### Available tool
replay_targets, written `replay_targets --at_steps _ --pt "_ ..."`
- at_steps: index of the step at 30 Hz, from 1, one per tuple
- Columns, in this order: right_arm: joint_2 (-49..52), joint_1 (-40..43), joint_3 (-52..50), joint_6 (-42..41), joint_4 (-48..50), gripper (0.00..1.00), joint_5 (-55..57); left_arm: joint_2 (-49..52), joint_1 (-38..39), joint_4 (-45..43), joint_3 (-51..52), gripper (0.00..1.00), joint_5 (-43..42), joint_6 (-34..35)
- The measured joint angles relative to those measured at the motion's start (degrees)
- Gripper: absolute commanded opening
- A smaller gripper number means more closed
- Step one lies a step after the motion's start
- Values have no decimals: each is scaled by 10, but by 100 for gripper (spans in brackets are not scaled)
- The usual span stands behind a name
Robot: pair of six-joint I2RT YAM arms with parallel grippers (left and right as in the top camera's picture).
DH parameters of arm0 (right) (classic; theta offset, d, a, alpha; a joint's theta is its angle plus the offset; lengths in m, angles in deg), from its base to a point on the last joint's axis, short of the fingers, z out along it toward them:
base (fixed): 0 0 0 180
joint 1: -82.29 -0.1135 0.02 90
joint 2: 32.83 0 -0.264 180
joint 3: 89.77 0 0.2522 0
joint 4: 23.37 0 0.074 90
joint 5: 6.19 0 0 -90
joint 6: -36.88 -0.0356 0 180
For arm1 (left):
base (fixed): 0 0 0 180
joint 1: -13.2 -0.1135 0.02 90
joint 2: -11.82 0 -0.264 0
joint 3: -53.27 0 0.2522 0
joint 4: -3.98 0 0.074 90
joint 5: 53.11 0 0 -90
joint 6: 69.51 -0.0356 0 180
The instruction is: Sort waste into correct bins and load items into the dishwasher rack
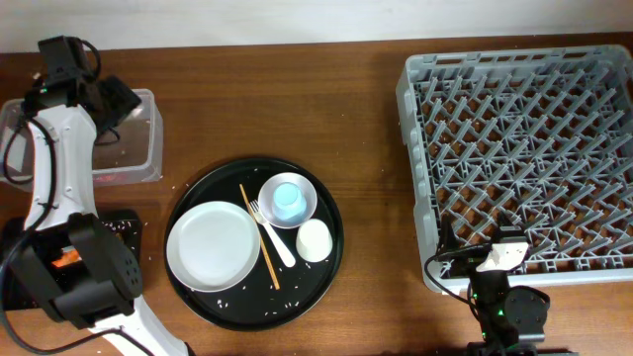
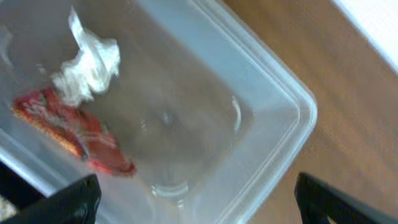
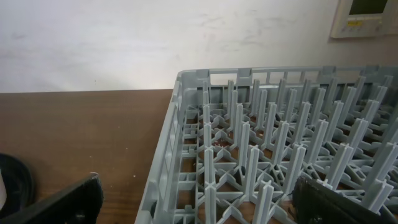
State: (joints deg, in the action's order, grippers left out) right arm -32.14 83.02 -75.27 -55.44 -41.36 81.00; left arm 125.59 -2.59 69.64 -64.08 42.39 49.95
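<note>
Your left gripper [image 2: 199, 208] hangs over the clear tub [image 2: 301, 115]. Its fingers are spread wide, with nothing between them. Inside the tub, ahead and left of the fingers in the wrist view, lies the crumpled white tissue [image 2: 87, 65], and the red wrapper [image 2: 74, 134] lies just beside it.

Your right gripper [image 3: 199, 208] sits at the near edge of the dishwasher rack [image 3: 186, 81]. It is also wide open and holds nothing. The rack's corner and pegs rise straight ahead of it.

Between your two arms, well apart from both grippers, is the round black tray [image 1: 331, 213]. It carries the white plate [image 1: 213, 245], chopsticks [image 1: 259, 237], fork [image 1: 272, 232] and white cup [image 1: 314, 240]. The light blue cup [image 1: 288, 201] stands inside the white bowl [image 1: 267, 193].
</note>
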Motion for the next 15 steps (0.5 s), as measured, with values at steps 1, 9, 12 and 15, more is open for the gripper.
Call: replay_targets --at_steps 1,9,12,15 --pt "0 0 0 0 0 99 0 -2 0 21 0 97 -21 0" --pt "0 0 0 0 0 99 0 -133 69 203 -3 94 -161 -36" --pt "0 0 0 0 0 99 0 -138 139 247 12 94 -160 -46" --pt "0 0 0 0 0 99 0 -137 202 248 58 94 -160 -49"
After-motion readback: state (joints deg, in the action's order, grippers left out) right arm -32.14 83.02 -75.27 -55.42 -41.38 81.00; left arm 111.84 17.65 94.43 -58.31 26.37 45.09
